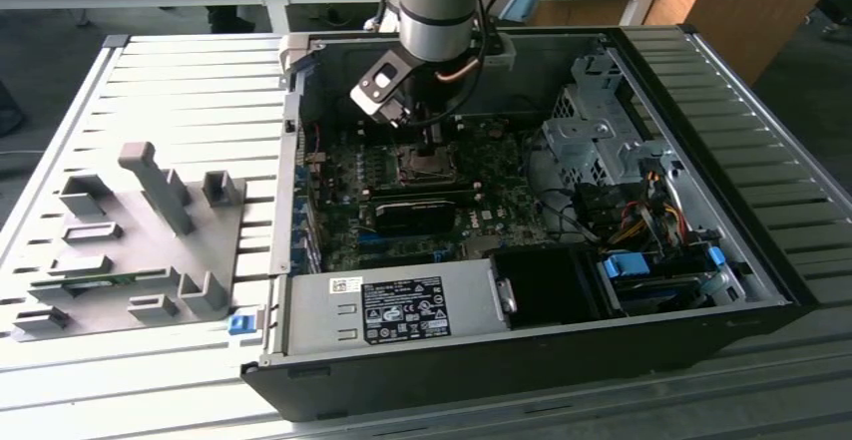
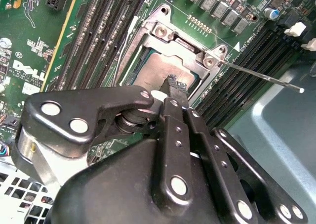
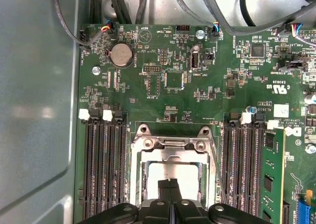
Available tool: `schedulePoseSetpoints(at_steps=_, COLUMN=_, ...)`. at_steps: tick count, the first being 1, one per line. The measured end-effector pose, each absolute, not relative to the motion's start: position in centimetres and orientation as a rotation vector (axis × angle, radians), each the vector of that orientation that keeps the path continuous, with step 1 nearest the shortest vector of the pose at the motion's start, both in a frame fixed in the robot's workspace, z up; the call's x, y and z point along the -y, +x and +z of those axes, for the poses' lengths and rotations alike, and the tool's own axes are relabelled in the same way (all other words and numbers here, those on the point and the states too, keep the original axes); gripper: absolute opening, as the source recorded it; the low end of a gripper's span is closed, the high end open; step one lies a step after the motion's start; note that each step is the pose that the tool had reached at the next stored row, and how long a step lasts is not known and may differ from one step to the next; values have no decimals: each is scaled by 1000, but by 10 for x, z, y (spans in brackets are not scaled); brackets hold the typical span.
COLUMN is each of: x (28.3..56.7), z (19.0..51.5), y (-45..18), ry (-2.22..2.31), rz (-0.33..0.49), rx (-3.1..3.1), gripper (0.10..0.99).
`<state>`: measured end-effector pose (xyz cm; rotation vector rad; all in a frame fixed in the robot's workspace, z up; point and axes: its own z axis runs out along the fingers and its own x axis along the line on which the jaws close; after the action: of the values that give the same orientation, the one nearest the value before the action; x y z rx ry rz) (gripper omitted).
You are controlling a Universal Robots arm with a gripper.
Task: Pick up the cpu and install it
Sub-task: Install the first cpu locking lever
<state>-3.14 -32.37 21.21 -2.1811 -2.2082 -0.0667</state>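
The cpu [image 3: 168, 172] lies flat in the metal-framed socket [image 3: 136, 150] on the motherboard, its silvery top [image 2: 154, 70] facing up. My gripper [image 3: 170, 184] hangs right over it, its two black fingers pressed together with nothing between them. In the second wrist view the fingertips [image 2: 174, 83] stand at or just above the chip's top; I cannot tell if they touch. The socket's thin lever rod [image 2: 261, 77] sticks out sideways, unlatched. In the exterior view the arm reaches down into the open computer case with the gripper [image 1: 426, 143] above the socket [image 1: 429, 168].
Black memory slots [image 3: 103, 169] flank the socket on both sides, and a green memory stick [image 3: 274, 174] stands in one. Case walls, a drive cage [image 1: 593, 136], cables [image 1: 639, 211] and the power supply [image 1: 393, 310] ring the board. A grey fixture [image 1: 134, 230] sits at the exterior view's left.
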Motion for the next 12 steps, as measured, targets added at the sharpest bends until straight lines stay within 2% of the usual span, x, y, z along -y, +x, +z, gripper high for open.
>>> schedulePoseSetpoints(at_steps=12, x=324, z=222, y=-31, ry=-2189, rz=-68, rx=2200, gripper=106)
